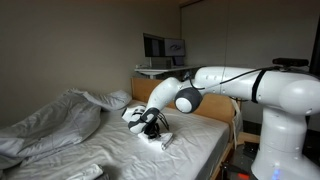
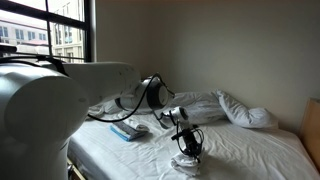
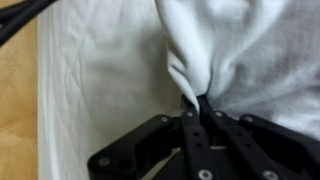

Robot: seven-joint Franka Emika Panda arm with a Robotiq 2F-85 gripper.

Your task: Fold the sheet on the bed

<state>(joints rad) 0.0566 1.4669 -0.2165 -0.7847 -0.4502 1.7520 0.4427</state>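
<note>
— Reading an exterior view from the left, what do we have?

— The rumpled duvet (image 1: 55, 120), then the pillow (image 1: 117, 99) by the headboard (image 1: 150, 86). Then comes our gripper (image 1: 150, 127), low over the bed (image 1: 120, 158), with the arm (image 1: 230, 85) reaching in from the right.

— And the sheet?

— The sheet (image 1: 163, 140) is right under the gripper, on the side of the bed nearest the robot and apart from the duvet. Part of it is drawn up and the rest lies on the mattress.

— Do we have hold of it?

— Yes. The wrist view shows bare bed on the left. To the right, the cloth bunches into a peak that runs straight into our jaws, which are clamped on that pinch of sheet.

— Which step is this, then?

— We judge it mid-fold: a part is laid over but not yet let go.

— What does the next move call for?

— We should open the jaws and let go of the pinch here. We cannot tell which corner we hold. We should also stay clear of the small flat thing (image 2: 128, 130) lying further left on the bed.
</note>
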